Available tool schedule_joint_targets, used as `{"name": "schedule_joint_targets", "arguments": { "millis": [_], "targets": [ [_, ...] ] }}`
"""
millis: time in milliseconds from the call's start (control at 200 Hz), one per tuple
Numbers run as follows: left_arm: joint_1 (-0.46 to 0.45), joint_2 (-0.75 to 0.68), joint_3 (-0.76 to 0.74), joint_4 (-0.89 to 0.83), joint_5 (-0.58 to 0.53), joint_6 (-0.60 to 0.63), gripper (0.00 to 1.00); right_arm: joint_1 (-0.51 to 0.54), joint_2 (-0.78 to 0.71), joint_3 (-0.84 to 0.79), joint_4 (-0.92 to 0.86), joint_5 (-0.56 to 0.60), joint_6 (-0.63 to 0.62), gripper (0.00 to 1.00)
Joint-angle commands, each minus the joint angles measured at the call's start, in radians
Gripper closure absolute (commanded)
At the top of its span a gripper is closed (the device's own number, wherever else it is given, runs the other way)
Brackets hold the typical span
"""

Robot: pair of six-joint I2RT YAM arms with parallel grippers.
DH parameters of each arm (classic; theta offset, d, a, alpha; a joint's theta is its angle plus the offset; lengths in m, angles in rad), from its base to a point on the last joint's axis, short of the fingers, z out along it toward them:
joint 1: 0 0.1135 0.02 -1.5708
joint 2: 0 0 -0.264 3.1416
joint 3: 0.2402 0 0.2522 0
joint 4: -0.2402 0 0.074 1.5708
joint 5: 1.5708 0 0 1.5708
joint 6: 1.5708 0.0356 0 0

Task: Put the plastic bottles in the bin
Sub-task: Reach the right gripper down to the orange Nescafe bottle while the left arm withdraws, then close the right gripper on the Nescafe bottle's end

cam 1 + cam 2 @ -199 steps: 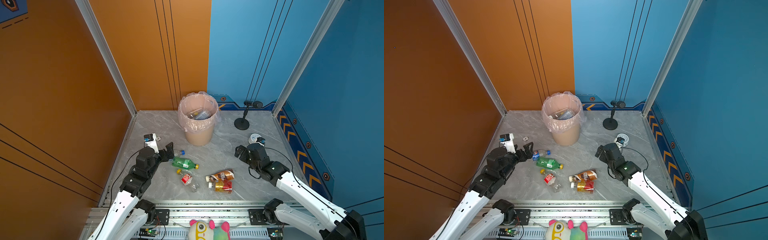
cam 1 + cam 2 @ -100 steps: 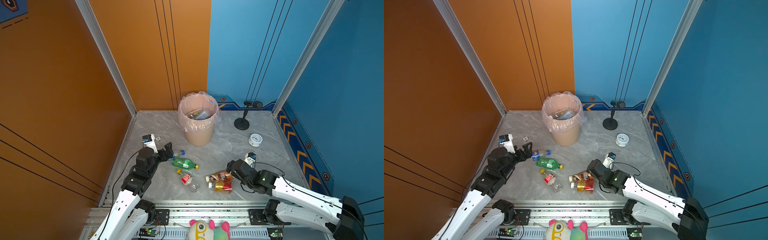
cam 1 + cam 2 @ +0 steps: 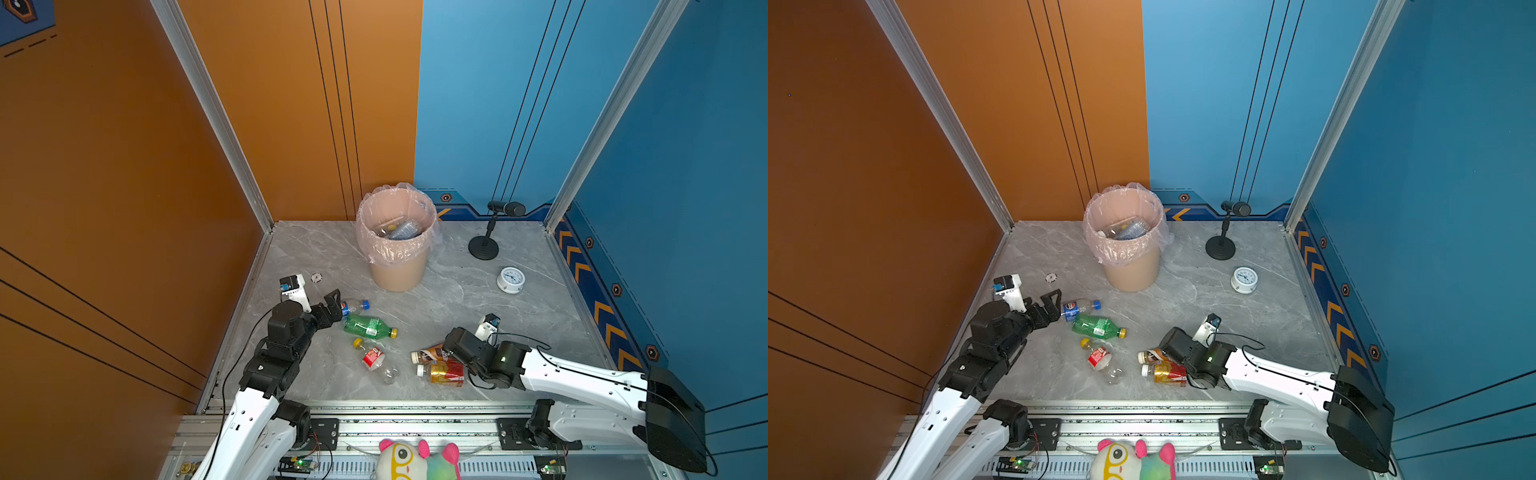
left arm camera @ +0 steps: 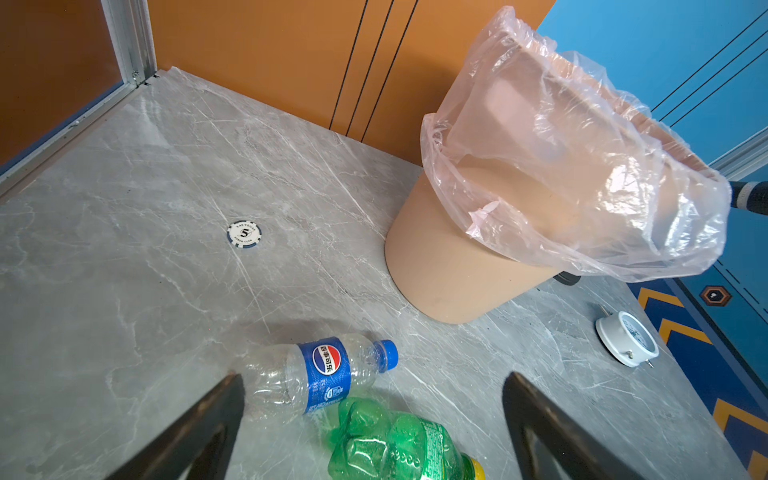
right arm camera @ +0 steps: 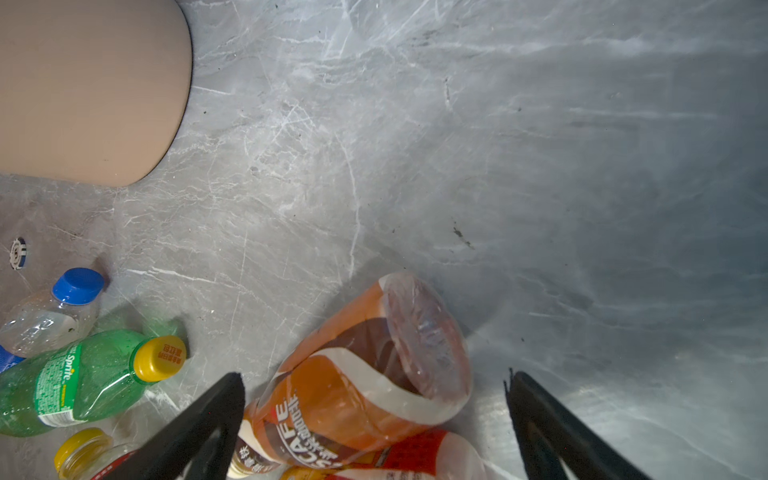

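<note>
A round beige-pink bin [image 3: 397, 270] with a thin clear plastic bag in it stands on the grey stone table [image 3: 461, 303], just above the middle of both top views, and a few plastic bottles [image 3: 401, 229] lie inside it. Five more bottles lie flat on the table lower down. A clear bottle with a blue label and blue cap [image 3: 354, 306] lies left of the middle, and a green bottle with a yellow cap [image 3: 369, 326] lies touching it just below. The left gripper [image 4: 374, 376] is right beside these two with its two black fingers wide apart, holding nothing, and the wrist view shows the blue-label bottle partly between them. Below the green one is a clear bottle with a red label and yellow cap [image 3: 375, 360]. To its right lie a brown coffee bottle with a white cap [image 3: 430, 354] and a red and gold bottle with a white cap [image 3: 444, 372], side by side. The right gripper [image 5: 374, 374] is low over them, fingers wide apart, with the brown bottle's flat end between them, not squeezed. A small white round clock [image 3: 510, 280] sits at the right, well away from the bottles
</note>
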State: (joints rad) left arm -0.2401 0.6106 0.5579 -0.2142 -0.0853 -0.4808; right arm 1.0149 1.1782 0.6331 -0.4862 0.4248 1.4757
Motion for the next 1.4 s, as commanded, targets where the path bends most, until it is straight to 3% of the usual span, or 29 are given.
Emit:
{"name": "schedule_joint_targets", "arguments": {
  "millis": [0,230,481,631,861,1016,1282,1397],
  "targets": [
    [0.011,-0.008,-0.012,-0.010,0.032,-0.013,0.02,0.007,0.031,0.030,0.040,0.014,0.032,0.00],
    [0.020,-0.009,-0.013,-0.008,0.041,-0.019,0.02,0.002,0.117,0.065,0.128,-0.002,0.021,0.00],
    [0.029,-0.008,-0.015,-0.010,0.049,-0.028,0.02,-0.039,0.284,0.201,0.240,-0.021,-0.093,0.00],
    [0.037,-0.013,-0.013,-0.022,0.055,-0.043,0.02,-0.061,0.365,0.291,0.185,-0.019,-0.123,0.00],
    [0.050,-0.032,-0.020,-0.048,0.055,-0.050,0.02,-0.046,0.329,0.275,0.054,-0.006,-0.110,0.00],
    [0.057,-0.033,-0.028,-0.044,0.063,-0.056,0.02,-0.019,0.347,0.274,0.100,-0.028,-0.117,0.00],
    [0.070,-0.039,-0.031,-0.060,0.085,-0.074,0.02,-0.022,0.520,0.386,0.202,-0.101,-0.165,0.00],
    [0.076,-0.052,-0.032,-0.076,0.086,-0.078,0.02,-0.030,0.579,0.423,0.217,-0.096,-0.174,0.05]
  ]
}}
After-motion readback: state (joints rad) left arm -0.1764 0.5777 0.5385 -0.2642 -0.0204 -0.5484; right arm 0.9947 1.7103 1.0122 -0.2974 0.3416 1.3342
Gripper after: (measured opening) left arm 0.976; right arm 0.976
